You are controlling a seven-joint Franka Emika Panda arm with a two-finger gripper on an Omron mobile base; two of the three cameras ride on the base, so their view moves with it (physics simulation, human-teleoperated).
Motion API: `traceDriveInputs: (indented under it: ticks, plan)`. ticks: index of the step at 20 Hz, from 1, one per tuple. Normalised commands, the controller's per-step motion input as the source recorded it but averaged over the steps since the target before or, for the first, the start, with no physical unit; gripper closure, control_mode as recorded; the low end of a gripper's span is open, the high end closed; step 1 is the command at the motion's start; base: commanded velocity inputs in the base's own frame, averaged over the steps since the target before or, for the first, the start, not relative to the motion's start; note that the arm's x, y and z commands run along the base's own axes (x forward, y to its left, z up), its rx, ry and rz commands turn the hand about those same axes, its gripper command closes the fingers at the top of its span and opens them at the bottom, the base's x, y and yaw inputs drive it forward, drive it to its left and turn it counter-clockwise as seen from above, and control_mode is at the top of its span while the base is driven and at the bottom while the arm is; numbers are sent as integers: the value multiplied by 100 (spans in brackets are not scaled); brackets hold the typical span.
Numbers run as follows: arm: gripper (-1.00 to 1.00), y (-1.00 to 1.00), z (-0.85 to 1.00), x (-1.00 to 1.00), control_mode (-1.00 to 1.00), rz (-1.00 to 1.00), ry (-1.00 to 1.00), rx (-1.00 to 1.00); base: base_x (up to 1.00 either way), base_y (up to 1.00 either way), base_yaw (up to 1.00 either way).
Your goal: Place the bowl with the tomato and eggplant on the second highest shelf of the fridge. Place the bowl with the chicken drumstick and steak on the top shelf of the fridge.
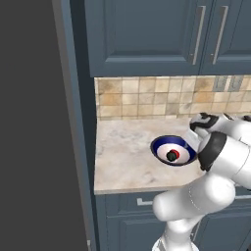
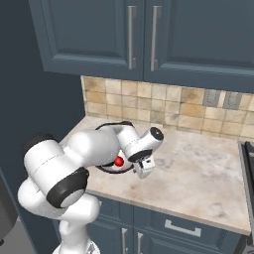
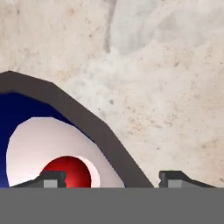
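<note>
Red tomato (image 3: pixel 68 171) beside eggplant (image 1: pixel 171 156)

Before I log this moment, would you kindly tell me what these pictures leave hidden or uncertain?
- Bowl: in the right base view the arm covers nearly all of it; the hand view cuts it off at the left edge.
- Tomato: in the left base view, barely a red trace behind the eggplant.
- Gripper: the jaws stand apart astride the bowl's rim, but contact cannot be told.
- Fridge shelves: the dark panel at the left reveals none.
</note>
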Motion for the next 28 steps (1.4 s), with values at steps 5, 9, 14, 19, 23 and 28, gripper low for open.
traceDriveInputs:
  ticks: [5, 9, 14, 19, 23, 28]
  plan:
    - [100, 11, -26, 13, -100, 0, 0, 0, 0, 0, 0]
    - [100, 0, -9, 10, -100, 0, 0, 0, 0, 0, 0]
    - [100, 2, 17, -4, -100, 0, -4, 0, 0, 0, 0]
    - [100, 7, 60, -35, -100, -1, -18, -3, 0, 0, 0]
    - [100, 13, 58, -50, -100, -6, -23, -1, 0, 0, 0]
    - [100, 22, 71, -61, -100, -7, -25, -4, 0, 0, 0]
